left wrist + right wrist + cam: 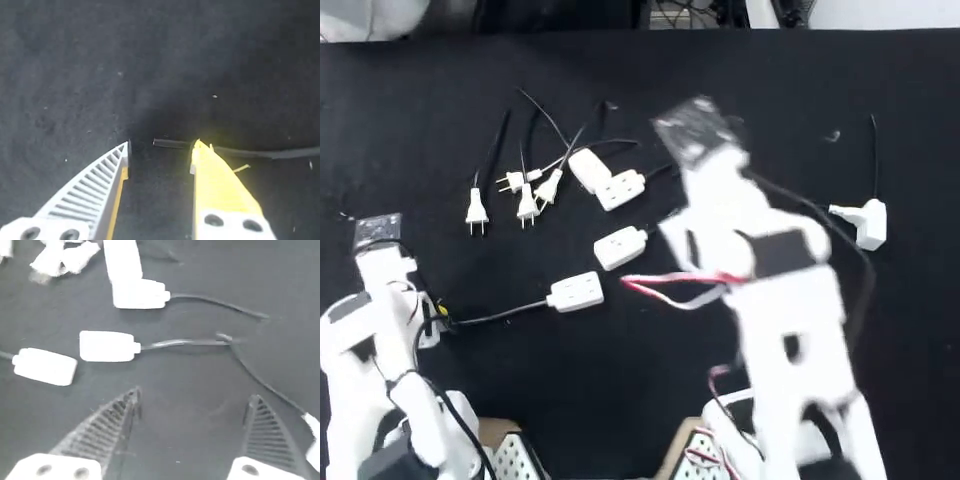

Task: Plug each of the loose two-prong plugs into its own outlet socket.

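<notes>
Plugs (527,205) at 10 o'clock on surface (420,90): likely light, stiff, slippery. Pinch across body, prongs free. Sockets (620,247) may slide. Left jaws spread; right jaws spread wide, both empty.

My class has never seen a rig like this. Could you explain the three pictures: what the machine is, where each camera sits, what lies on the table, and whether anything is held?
Two white robot arms sit side by side at a black-covered table. One picture looks down from above; the other two come from cameras on each arm's wrist. On the table lie small white two-prong plugs and white rectangular outlet sockets. The left gripper and right gripper are both open, holding nothing.
</notes>
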`<state>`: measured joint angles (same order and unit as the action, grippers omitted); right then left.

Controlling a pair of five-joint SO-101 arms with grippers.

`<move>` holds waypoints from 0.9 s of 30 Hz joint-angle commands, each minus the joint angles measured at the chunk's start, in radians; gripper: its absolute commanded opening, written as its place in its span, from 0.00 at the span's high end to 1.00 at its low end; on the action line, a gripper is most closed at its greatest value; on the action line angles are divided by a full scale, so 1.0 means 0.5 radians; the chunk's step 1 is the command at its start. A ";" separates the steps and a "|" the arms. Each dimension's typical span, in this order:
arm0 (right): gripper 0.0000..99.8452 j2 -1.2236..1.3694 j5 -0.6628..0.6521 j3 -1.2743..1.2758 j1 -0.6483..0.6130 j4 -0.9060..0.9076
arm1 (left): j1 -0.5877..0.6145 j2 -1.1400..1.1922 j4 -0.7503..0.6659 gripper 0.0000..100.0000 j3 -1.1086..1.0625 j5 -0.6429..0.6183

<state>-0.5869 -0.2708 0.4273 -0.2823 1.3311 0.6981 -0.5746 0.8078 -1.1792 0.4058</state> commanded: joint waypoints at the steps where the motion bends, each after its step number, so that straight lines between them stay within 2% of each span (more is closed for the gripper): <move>1: 0.68 0.434 0.163 -0.244 -0.273 -0.196 | 0.069 -0.028 -0.193 0.80 -0.152 -0.193; 7: 0.68 1.174 0.460 -0.526 -0.601 -0.724 | 0.124 -0.028 -0.215 0.80 -0.155 -0.301; 12: 0.68 1.788 0.614 -1.011 -0.657 -0.893 | 0.118 -0.028 -0.215 0.80 -0.158 -0.301; 15: 0.68 2.137 0.736 -1.419 -0.644 -0.816 | 0.118 -0.028 -0.215 0.80 -0.161 -0.298; 19: 0.68 2.533 0.884 -2.018 -0.697 -0.534 | 0.118 -0.028 -0.215 0.80 -0.161 -0.298; 27: 0.68 3.190 1.019 -3.110 -0.789 -0.144 | 0.115 -0.028 -0.215 0.80 -0.164 -0.298</move>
<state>0.9490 0.2140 -0.9045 -0.6444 1.2083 0.7334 -0.5869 0.7281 -1.2497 0.2647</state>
